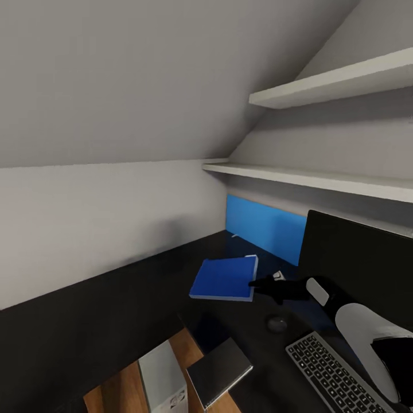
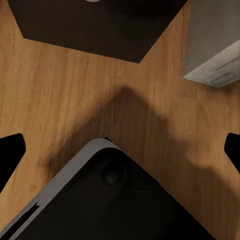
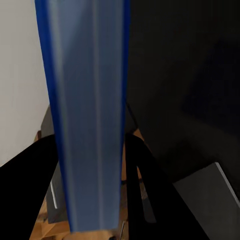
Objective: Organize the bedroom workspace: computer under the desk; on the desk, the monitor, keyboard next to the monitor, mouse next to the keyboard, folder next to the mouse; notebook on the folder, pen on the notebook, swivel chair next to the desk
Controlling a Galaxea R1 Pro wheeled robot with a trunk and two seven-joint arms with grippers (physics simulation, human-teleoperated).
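My right gripper [image 1: 256, 283] is shut on one edge of the bright-blue folder [image 1: 223, 278], which hangs tilted just over the black desk [image 1: 115, 310] near its blue back panel. In the right wrist view the folder [image 3: 90, 115] stands edge-on between the black fingers [image 3: 145, 185]. The monitor [image 1: 361, 258] stands on the desk at the right, with the keyboard [image 1: 338, 373] in front of it and the mouse [image 1: 276, 324] to its left. Below the desk edge stands the pale computer [image 1: 163, 378]. My left gripper [image 2: 120, 150] is open over the wood floor. The swivel chair is out of view.
A flat dark grey slab [image 1: 219, 371] lies at the desk's front edge; I cannot tell whether it is the notebook. Two white wall shelves [image 1: 321, 180] run above the monitor. The sloped ceiling and a white wall close in the desk's left wing.
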